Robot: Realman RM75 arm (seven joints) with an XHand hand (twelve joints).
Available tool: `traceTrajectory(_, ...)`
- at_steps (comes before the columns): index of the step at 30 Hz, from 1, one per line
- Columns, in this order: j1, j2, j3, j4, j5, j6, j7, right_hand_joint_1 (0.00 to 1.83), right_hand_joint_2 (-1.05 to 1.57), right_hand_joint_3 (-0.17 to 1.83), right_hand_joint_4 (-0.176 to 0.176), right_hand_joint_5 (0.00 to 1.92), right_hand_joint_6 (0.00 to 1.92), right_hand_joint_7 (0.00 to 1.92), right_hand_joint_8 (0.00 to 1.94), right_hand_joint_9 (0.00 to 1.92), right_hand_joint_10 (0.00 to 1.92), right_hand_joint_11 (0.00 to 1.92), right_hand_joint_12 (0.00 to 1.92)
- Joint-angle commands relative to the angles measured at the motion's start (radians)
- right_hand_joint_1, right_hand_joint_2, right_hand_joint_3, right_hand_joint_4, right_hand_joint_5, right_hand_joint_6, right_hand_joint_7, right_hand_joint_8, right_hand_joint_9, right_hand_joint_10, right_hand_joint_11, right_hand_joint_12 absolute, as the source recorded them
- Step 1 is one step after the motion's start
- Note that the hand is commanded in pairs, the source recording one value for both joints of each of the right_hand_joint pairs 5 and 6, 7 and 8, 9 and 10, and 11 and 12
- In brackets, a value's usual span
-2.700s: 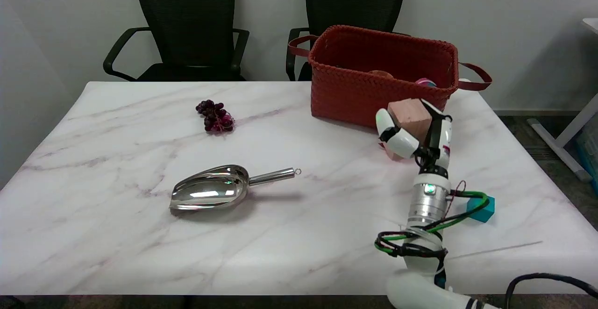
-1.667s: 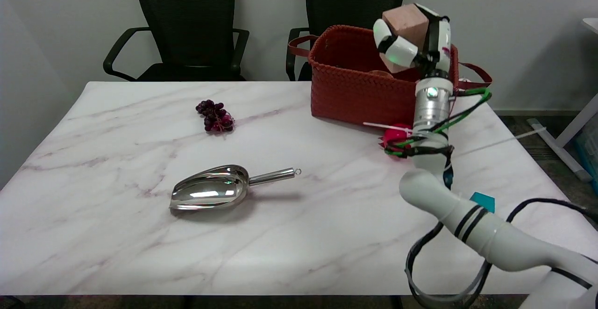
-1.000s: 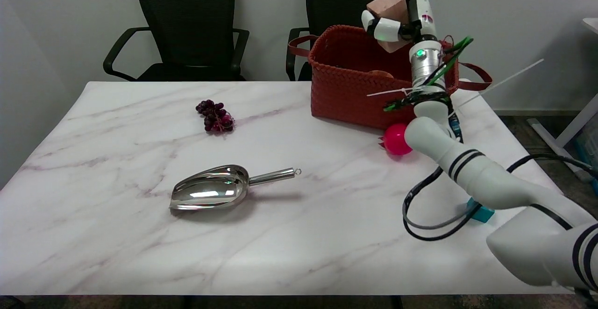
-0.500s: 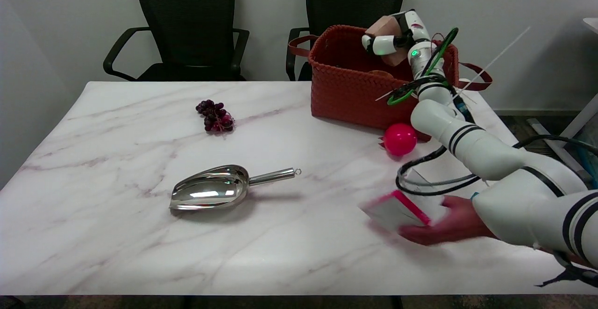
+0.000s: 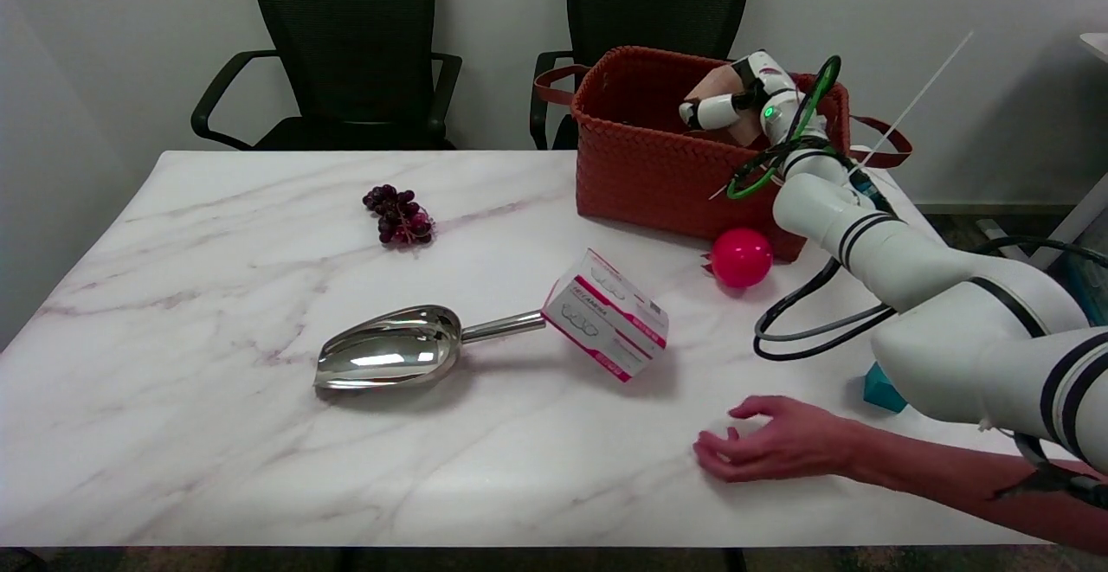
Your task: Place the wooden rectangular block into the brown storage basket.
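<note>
The brown woven storage basket (image 5: 645,170) stands at the table's far right. My right hand (image 5: 736,105) reaches over its near rim and holds the wooden rectangular block (image 5: 720,90) down inside the basket's mouth. Only the block's upper part shows above my fingers and the rim. The white arm stretches up to it from the lower right.
A person's hand (image 5: 783,448) lies on the table near the front right. A white-and-pink carton (image 5: 606,314) sits beside the handle of a steel scoop (image 5: 389,356). A pink ball (image 5: 742,258) rests before the basket, grapes (image 5: 398,215) at the far left, a teal block (image 5: 883,388) by my arm.
My right hand lifted the block off the table, carried it over the basket and lowered it into the mouth. A person's hand came in and left a carton by the scoop handle.
</note>
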State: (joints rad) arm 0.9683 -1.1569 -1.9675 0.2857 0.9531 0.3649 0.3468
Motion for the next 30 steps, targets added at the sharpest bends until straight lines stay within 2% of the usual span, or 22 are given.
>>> traceTrajectory(1, 0.042, -0.001, 0.035, -0.044, 0.019, -0.071, -0.027, 1.19, 0.10, 0.99, 0.000, 0.13, 0.13, 0.71, 0.71, 0.53, 0.53, 0.51, 0.51)
traceTrajectory(2, 0.041, -0.001, 0.035, -0.039, 0.041, -0.068, -0.029, 1.19, 0.05, 0.97, 0.000, 0.01, 0.01, 0.63, 0.63, 0.48, 0.48, 0.43, 0.43)
traceTrajectory(4, 0.040, 0.001, 0.035, -0.032, 0.076, -0.064, -0.035, 1.18, 0.01, 0.86, 0.000, 0.00, 0.00, 0.56, 0.56, 0.34, 0.34, 0.24, 0.24)
traceTrajectory(5, 0.040, 0.001, 0.035, -0.031, 0.081, -0.063, -0.035, 1.17, 0.00, 0.83, 0.000, 0.00, 0.00, 0.46, 0.46, 0.27, 0.27, 0.18, 0.18)
traceTrajectory(6, 0.041, 0.002, 0.035, -0.031, 0.085, -0.063, -0.035, 1.17, -0.01, 0.80, 0.000, 0.00, 0.00, 0.36, 0.36, 0.20, 0.20, 0.13, 0.13)
traceTrajectory(10, 0.035, 0.007, 0.042, -0.014, 0.088, -0.060, -0.035, 1.16, -0.04, 0.74, 0.000, 0.00, 0.00, 0.22, 0.22, 0.08, 0.08, 0.00, 0.00)
traceTrajectory(15, 0.020, 0.017, 0.053, 0.028, 0.125, -0.041, -0.035, 1.13, -0.09, 0.61, 0.000, 0.00, 0.00, 0.13, 0.13, 0.02, 0.02, 0.00, 0.00)
traceTrajectory(22, -0.011, 0.032, 0.056, 0.109, 0.125, 0.002, -0.047, 1.10, -0.04, 0.50, 0.000, 0.00, 0.00, 0.13, 0.13, 0.06, 0.06, 0.00, 0.00)
traceTrajectory(25, -0.057, 0.056, 0.059, 0.195, 0.128, 0.029, -0.131, 1.09, 0.05, 0.45, 0.000, 0.00, 0.00, 0.14, 0.14, 0.09, 0.09, 0.00, 0.00)
traceTrajectory(30, -0.182, 0.108, 0.113, 0.440, 0.193, 0.055, -0.344, 1.11, 0.14, 0.52, 0.000, 0.00, 0.00, 0.16, 0.16, 0.16, 0.16, 0.00, 0.00)
